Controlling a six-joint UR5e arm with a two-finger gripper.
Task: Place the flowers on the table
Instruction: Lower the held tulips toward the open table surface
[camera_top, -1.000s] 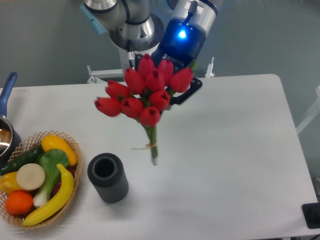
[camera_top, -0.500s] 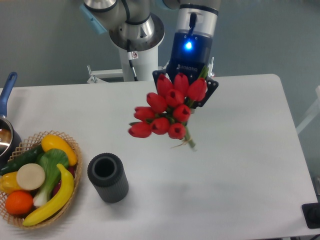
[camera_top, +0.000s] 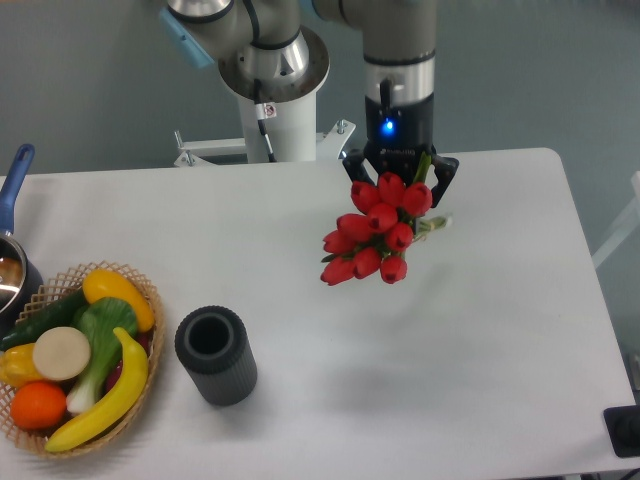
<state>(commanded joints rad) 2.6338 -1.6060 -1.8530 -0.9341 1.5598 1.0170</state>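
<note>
The flowers (camera_top: 377, 228), a bunch of red tulip buds, hang in the air above the right-centre of the white table (camera_top: 480, 330). Their heads point down-left toward the camera and hide most of the green stems; a bit of stem and twine pokes out at the right. My gripper (camera_top: 400, 180) is directly behind and above the bunch, shut on the flowers' stems, with its dark fingers showing on either side of the top buds. The bunch casts a faint shadow on the tabletop below it.
A dark grey ribbed vase (camera_top: 215, 355) stands upright at the front left. A wicker basket (camera_top: 140, 300) of fruit and vegetables sits at the left edge, with a blue-handled pot (camera_top: 12, 240) behind it. The robot base (camera_top: 272, 90) stands at the table's back edge.
The arm has swung right and turned upright, carrying the flowers from above the vase area to the table's right-centre. The bunch has tipped so its stems now point away, behind the buds.
</note>
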